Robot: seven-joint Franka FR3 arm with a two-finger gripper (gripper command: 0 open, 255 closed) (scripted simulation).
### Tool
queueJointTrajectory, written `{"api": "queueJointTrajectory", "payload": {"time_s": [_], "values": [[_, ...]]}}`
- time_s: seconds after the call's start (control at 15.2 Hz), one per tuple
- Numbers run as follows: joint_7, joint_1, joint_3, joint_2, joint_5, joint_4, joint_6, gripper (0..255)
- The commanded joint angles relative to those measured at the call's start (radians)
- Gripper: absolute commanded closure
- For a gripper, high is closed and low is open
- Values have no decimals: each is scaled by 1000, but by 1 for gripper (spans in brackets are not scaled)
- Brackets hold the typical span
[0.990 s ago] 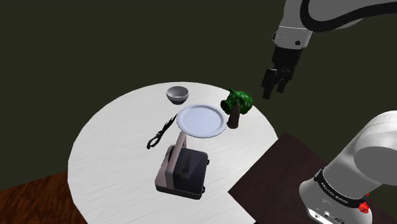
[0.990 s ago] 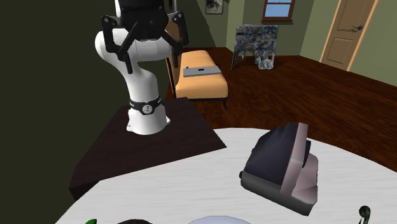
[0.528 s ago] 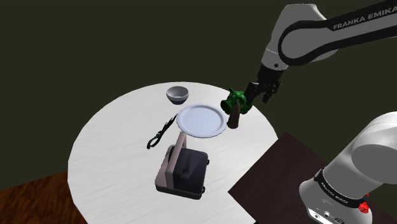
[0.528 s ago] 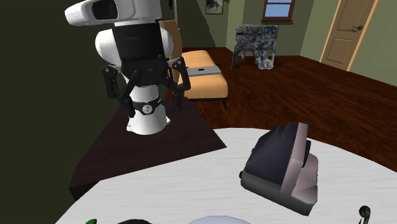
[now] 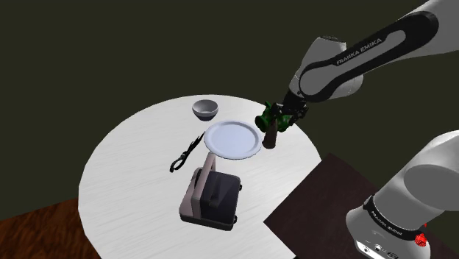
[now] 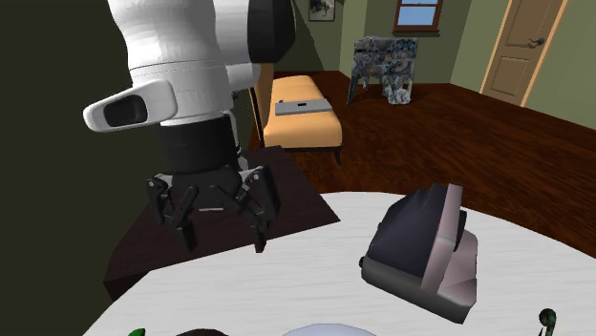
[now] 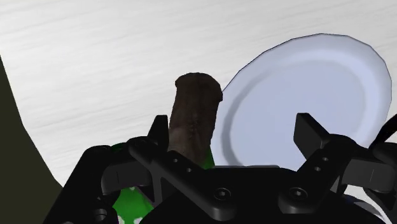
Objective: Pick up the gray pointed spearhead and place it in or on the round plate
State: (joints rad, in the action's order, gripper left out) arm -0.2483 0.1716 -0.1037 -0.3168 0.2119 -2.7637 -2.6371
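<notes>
A slim dark pointed object [image 5: 187, 152] lies on the round white table [image 5: 132, 191], just left of the round pale plate [image 5: 221, 149] in the shoulder view. At the plate's other side stands a brown spearhead [image 5: 271, 137] with a separate green figure behind it. My black gripper [image 5: 284, 115] hangs open right at that green figure. In the wrist view the gripper [image 7: 235, 130] straddles the brown spearhead [image 7: 194, 118], which stands close to one finger [image 7: 159, 130] without being clasped. The plate [image 7: 356, 54] lies just beyond. The second exterior view has the open gripper [image 6: 224, 241] low over the table's edge.
A small grey bowl [image 5: 205, 110] sits behind the plate. A dark boxy case with a pale end [image 5: 212, 196] stands in front of it, also large in the second exterior view [image 6: 425, 250]. The dark stand top [image 5: 324, 199] adjoins the table.
The arm has swung down and toward the table, bringing the gripper from high above to the brown spearhead and the green figure beside it. The fingers have stayed open. Nothing on the table has moved.
</notes>
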Motion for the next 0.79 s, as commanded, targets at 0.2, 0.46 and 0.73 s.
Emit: {"api": "queueJointTrajectory", "payload": {"time_s": [0.2, 0.46, 0.73], "values": [[-26, 5, -2, 151, 29, 19, -182, 0], [-10, -4, -2, 226, 48, 30, -248, 0], [-2, -8, -2, 257, 58, 35, -273, 0]]}}
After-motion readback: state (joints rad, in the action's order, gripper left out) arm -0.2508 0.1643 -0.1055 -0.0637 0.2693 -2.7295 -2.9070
